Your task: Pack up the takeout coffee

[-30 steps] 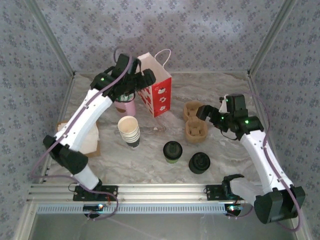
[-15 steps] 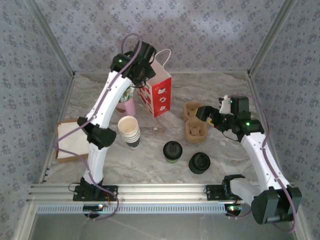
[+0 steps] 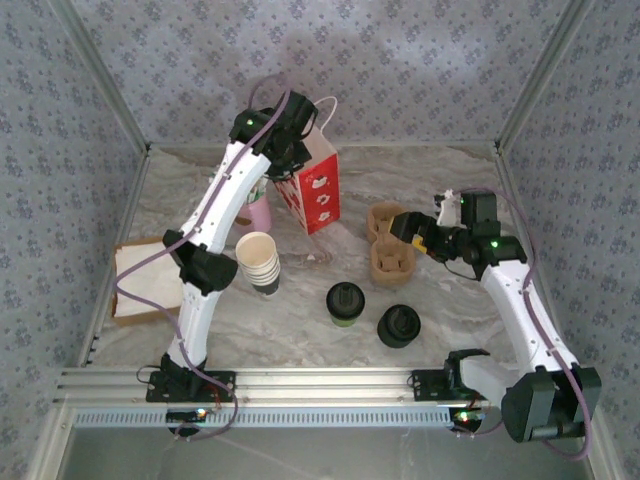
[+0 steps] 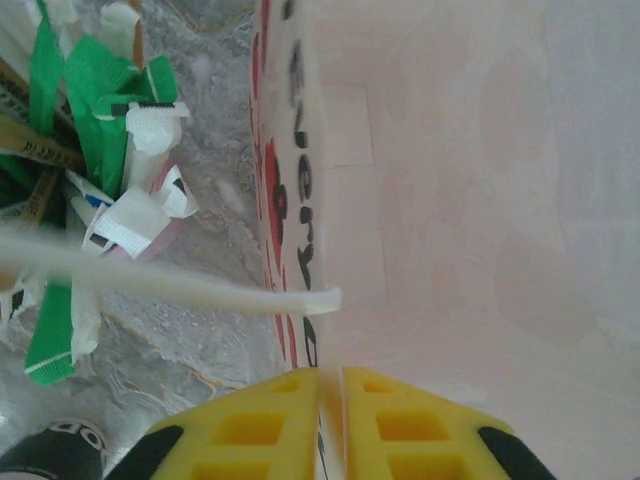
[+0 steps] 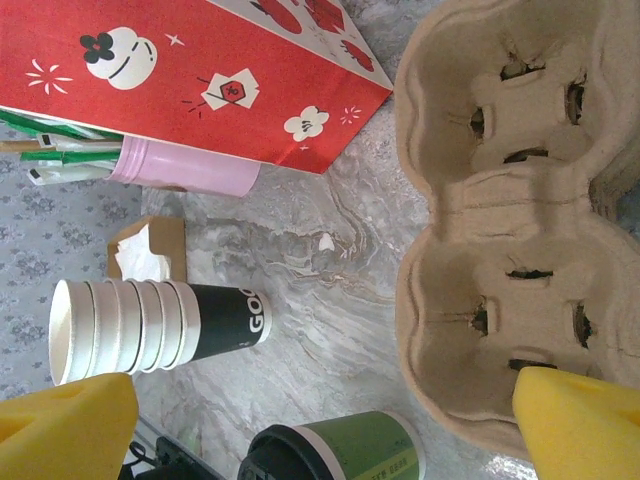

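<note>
The takeout coffee is a green-sided cup with a black lid, standing on the marble table in front of the arms; in the right wrist view the takeout coffee lies at the bottom edge. My left gripper is at the top rim of a red paper bag. In the left wrist view its yellow fingers are pressed together on the bag's wall, the pale inside of the bag to the right. My right gripper hangs open by the cardboard cup carrier, nothing between its fingers.
A stack of lidless cups stands left of the coffee, and a pile of black lids to its right. A pink cup of wrapped sticks sits beside the bag. A brown napkin holder lies at the far left.
My left arm came down a little to the bag's rim and its fingers closed on the paper. The right gripper edged slightly left over the carrier.
</note>
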`<state>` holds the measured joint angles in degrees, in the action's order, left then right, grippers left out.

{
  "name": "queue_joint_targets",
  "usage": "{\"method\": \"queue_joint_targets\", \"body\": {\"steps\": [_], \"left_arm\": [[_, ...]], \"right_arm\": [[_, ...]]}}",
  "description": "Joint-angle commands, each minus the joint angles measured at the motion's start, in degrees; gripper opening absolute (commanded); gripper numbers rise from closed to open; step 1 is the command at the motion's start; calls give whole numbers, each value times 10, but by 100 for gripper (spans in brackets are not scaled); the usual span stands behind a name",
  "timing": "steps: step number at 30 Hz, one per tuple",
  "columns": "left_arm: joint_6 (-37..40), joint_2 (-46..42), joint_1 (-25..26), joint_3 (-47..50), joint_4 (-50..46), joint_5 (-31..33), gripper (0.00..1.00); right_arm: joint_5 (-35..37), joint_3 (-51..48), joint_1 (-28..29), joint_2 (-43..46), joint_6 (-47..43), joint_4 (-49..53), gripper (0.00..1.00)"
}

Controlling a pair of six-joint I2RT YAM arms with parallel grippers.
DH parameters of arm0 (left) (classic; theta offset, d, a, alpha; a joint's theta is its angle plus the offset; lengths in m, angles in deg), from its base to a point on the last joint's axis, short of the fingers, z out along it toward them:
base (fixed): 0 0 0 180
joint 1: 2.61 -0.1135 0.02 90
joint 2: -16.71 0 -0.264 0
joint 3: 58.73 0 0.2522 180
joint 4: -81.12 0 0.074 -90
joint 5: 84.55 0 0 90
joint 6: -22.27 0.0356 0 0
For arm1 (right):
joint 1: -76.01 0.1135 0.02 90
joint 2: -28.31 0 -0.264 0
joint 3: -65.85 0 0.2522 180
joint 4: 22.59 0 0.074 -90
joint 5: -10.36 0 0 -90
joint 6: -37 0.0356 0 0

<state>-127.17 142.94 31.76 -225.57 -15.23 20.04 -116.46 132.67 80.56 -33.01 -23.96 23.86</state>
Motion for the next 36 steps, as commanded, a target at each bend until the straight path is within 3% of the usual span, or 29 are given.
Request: {"method": "queue_joint_targets", "body": {"steps": [1, 3, 22, 36], "left_arm": [[7, 2, 7, -16, -24, -4, 5], [7, -1, 7, -16, -31, -10, 0], [48, -87, 86, 54, -77, 32, 0], [102, -247, 108, 312, 72, 6, 0]], "right_arm": [[-23, 19, -4, -7, -10, -2, 98], [-25, 20, -4, -7, -8, 0, 98], [-1, 40, -4, 2, -6, 32, 100], [47, 60, 23, -7, -40, 79, 100]]}}
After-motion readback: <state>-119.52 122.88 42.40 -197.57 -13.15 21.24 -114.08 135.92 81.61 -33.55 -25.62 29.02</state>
